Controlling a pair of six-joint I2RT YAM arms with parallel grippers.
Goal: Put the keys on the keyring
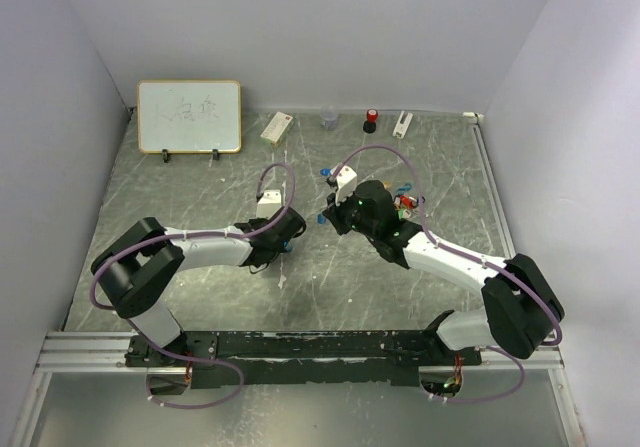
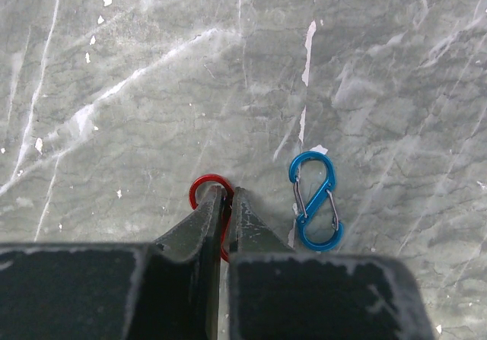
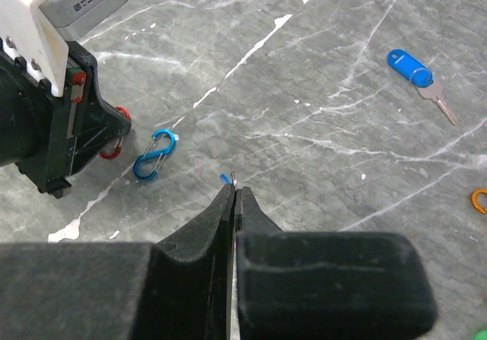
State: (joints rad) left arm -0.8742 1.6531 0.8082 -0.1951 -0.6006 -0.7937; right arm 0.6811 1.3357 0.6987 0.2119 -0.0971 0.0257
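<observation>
My right gripper (image 3: 233, 188) is shut on a key with a blue tag, seen edge-on with its metal tip poking past the fingertips. Another key with a blue tag (image 3: 415, 70) lies on the table well to the right of it. More tagged keys sit in a small heap (image 1: 405, 205) behind the right arm. My left gripper (image 2: 227, 192) is down at the table, shut on a red carabiner clip (image 2: 205, 186) whose loop sticks out beyond the tips. In the top view the two grippers face each other mid-table, left (image 1: 285, 242) and right (image 1: 325, 217).
A blue S-shaped carabiner (image 2: 314, 201) lies just right of the left gripper. An orange clip (image 3: 479, 200) shows at the right wrist view's edge. At the back stand a whiteboard (image 1: 189, 116), a white box (image 1: 277, 128), a small cup (image 1: 328, 119) and a red-topped item (image 1: 371, 120).
</observation>
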